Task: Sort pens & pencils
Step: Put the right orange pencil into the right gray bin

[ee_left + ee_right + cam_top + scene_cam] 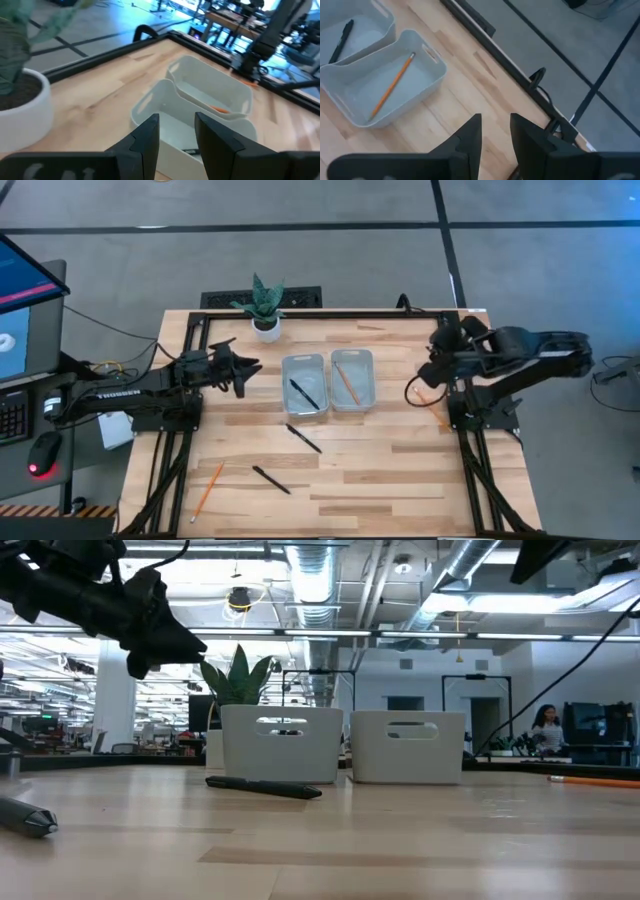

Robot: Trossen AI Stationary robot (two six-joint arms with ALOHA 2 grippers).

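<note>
Two bins sit side by side at the middle of the counter: the left bin holds one black pen, the right bin one orange pencil. We count two more pens loose on the wood, one just near of the bins and one nearer still, with a pencil toward the near left corner. Another orange stick lies by the right arm's base, probably the third pencil.

We judge these sticks light, stiff and slick, inclined to roll; the best hold is across the middle of the shaft, jaws square to its length, pressing down close to the wood.

Our left gripper hangs above the counter just left of the bins, jaws released with a narrow gap between them, grasping nothing. Our right gripper hovers over the counter's right edge, well apart from the bins, jaws likewise slightly parted and empty.
</note>
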